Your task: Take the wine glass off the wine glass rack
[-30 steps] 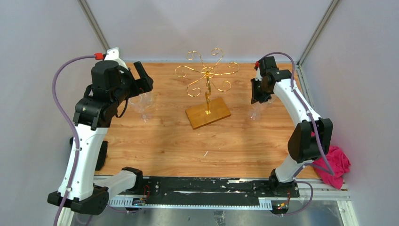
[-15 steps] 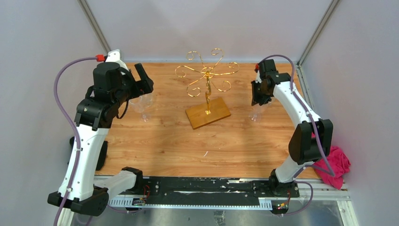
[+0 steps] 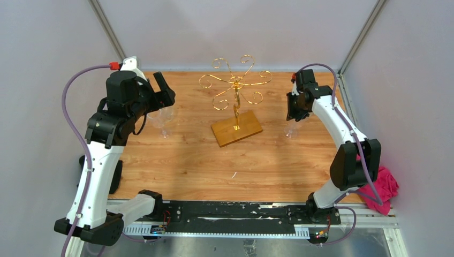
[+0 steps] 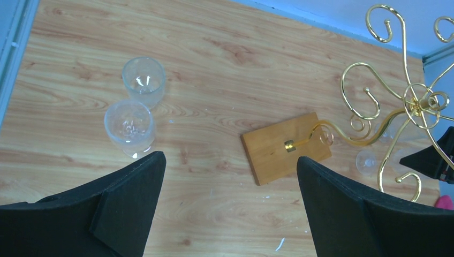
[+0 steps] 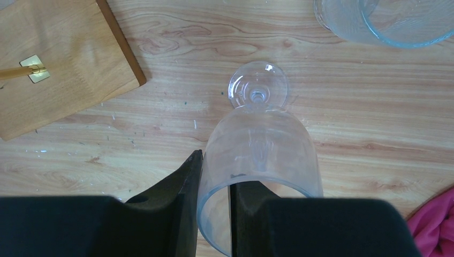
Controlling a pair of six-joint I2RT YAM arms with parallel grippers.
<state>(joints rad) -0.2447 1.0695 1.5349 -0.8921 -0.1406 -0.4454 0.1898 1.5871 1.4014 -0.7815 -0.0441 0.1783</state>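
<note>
Two glasses (image 4: pixel 130 124) are seen on the left of the desk (image 3: pixel 214 160) below the left tool (image 4: pixel 230 161), which is spread wide. The wine glass (image 5: pixel 262 150) is pinched at its rim by the right tool (image 5: pixel 215 176), right of the wine glass rack (image 3: pixel 235 93) and apart from it.

Showing no readable text, label, brand, number or sign in any view, neither on the rack (image 3: pixel 238 129) nor on the table (image 3: pixel 187 160).
</note>
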